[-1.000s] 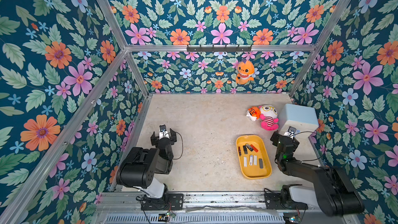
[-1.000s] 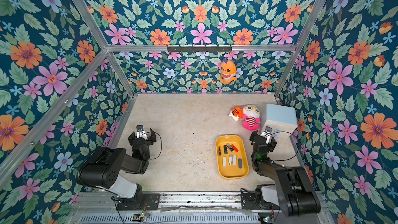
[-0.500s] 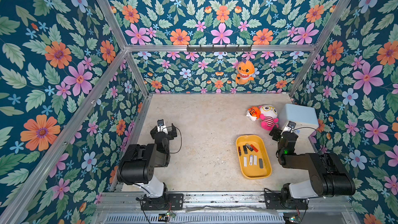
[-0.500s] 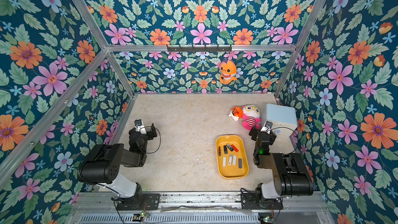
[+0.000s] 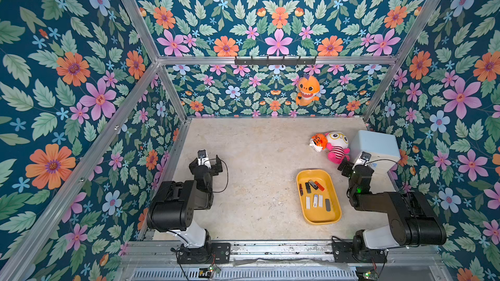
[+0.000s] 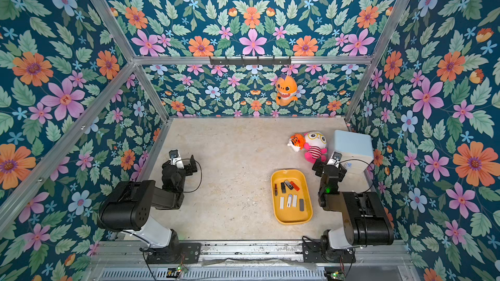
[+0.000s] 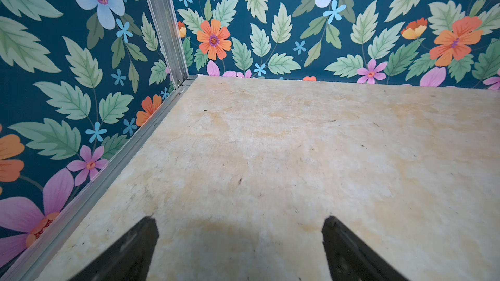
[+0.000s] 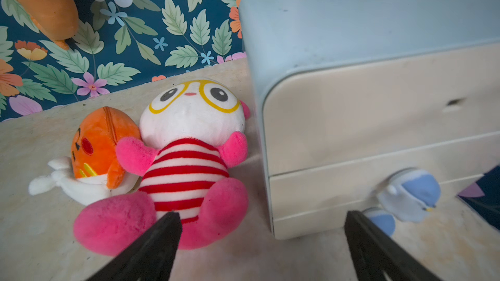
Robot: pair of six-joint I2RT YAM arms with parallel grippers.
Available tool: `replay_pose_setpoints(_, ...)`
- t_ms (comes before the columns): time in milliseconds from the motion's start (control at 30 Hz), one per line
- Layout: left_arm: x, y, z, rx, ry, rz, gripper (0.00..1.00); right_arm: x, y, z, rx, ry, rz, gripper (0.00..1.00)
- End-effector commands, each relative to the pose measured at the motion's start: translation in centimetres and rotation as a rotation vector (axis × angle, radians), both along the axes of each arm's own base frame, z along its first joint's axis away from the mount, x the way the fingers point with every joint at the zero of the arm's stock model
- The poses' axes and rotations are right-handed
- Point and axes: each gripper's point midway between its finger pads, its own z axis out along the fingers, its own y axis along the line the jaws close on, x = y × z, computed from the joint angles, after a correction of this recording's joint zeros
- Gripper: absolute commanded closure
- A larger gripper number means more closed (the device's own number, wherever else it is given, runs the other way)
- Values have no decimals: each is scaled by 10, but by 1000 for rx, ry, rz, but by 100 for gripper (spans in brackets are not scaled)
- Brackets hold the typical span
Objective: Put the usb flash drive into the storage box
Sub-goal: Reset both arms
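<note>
The storage box (image 5: 318, 219) is a shallow yellow tray on the right half of the table, seen in both top views (image 6: 292, 220). Several USB flash drives lie inside it: white ones (image 5: 308, 202) side by side, and black (image 5: 307, 187) and red ones (image 5: 319, 186) further back. My left gripper (image 5: 207, 161) hovers low over bare table near the left wall, open and empty (image 7: 240, 220). To the right of the box's far end, my right gripper (image 5: 353, 164) is open and empty (image 8: 262, 214), facing a plush doll and a cabinet.
A pink striped plush doll (image 8: 189, 163) and an orange tiger plush (image 8: 94, 144) lie just beyond the right gripper, against a pale blue cabinet (image 5: 377, 148). An orange shark plush (image 5: 307, 91) hangs on the back wall. Flowered walls close three sides.
Both grippers have shifted slightly toward the back wall. The drives in the yellow box lie as before.
</note>
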Motion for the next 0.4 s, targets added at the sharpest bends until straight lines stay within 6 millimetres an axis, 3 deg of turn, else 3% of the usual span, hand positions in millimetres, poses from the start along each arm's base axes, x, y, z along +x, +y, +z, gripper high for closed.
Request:
replay_pose_setpoints(0, 0, 0, 0, -12, -3, -2, 1, 1, 0, 4, -1, -16, 0, 1)
replay_pose_setpoints(367, 0, -1, 1, -12, -3, -2, 1, 2, 2, 5, -1, -17, 9, 1)
